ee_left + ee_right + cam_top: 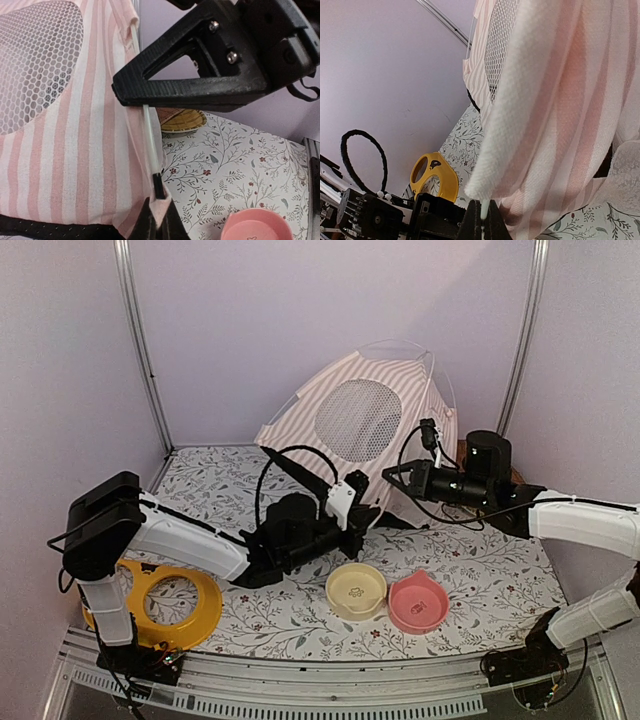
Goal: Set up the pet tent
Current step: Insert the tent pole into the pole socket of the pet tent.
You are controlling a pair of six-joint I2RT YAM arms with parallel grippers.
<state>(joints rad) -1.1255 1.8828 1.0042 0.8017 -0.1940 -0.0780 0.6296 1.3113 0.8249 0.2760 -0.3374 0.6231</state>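
Observation:
The pet tent (358, 418), pink-and-white striped with a round white mesh panel, stands tilted at the back of the table. My left gripper (366, 523) is at its front lower corner. In the left wrist view that gripper (159, 220) is shut on the pink corner tab, where the clear pole (149, 132) ends in a black tip (158, 186). My right gripper (389, 476) is just above it at the tent's right edge. In the right wrist view it (483, 224) is shut on the clear pole end (484, 209) that comes out of the striped fabric sleeve (520, 130).
A cream bowl (356, 590) and a pink bowl (419, 602) sit in front of the tent. A yellow ring-shaped object (165, 605) lies at the near left beside the left arm. A woven basket (182, 120) sits behind the tent's right side. Metal frame posts stand at both back corners.

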